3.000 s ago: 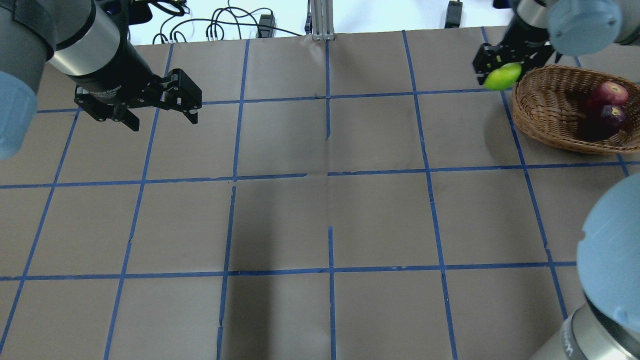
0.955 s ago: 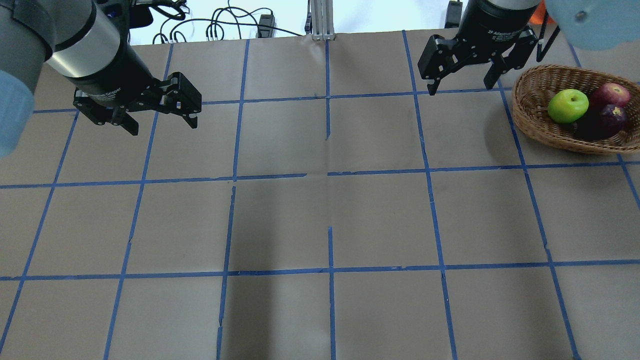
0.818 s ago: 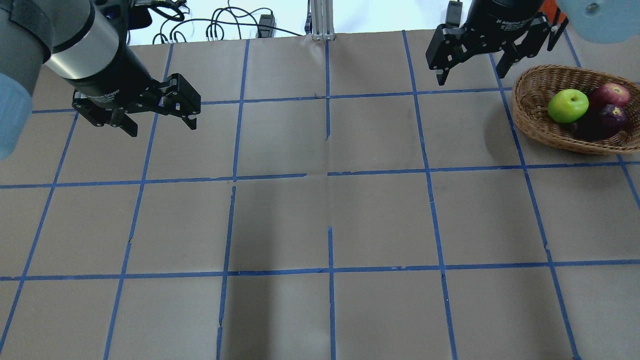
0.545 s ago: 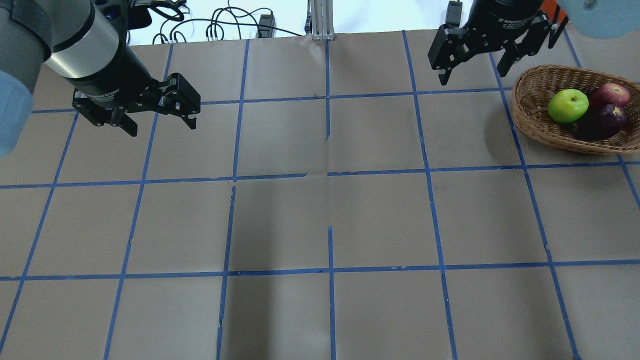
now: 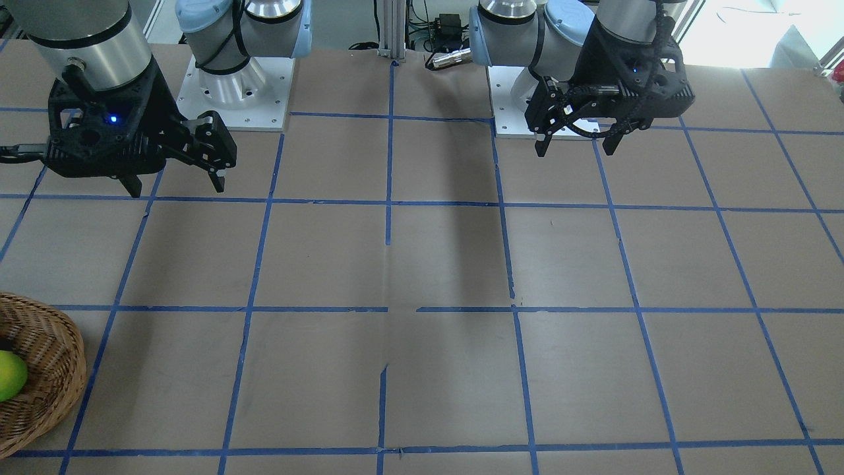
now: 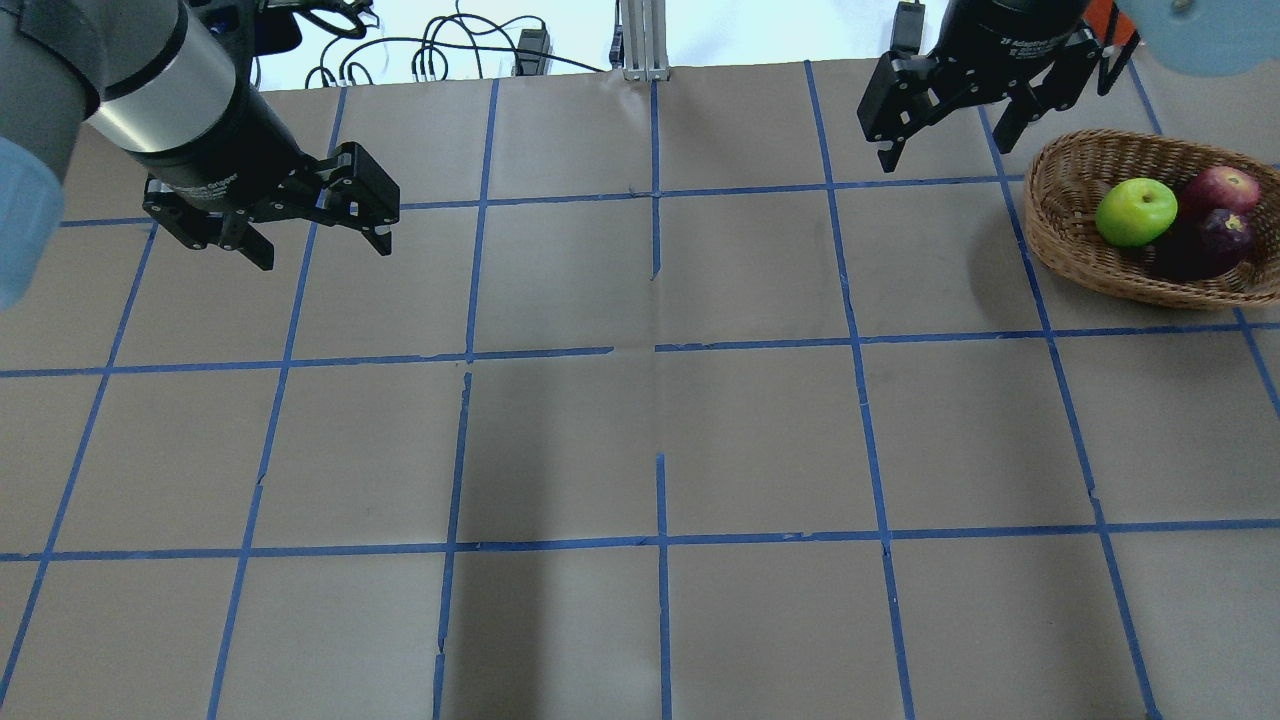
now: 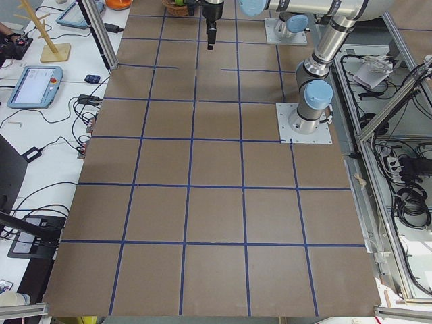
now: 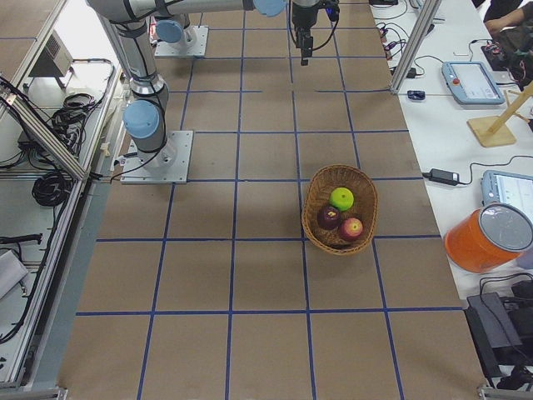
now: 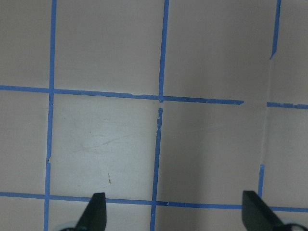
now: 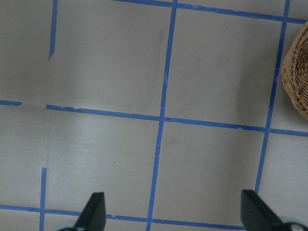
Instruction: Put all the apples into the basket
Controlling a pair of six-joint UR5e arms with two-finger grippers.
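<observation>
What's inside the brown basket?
Three apples lie in the basket: a green apple, a red apple and a dark purple apple. The basket's floor beneath them is covered.

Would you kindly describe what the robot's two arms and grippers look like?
The left arm and right arm are silver-grey tubes with pale blue joint caps, mounted on white base plates. The left gripper and right gripper are black and angular, each with two slim jaws and white lettering on the body. A small blue light glows on the right wrist mount.
</observation>
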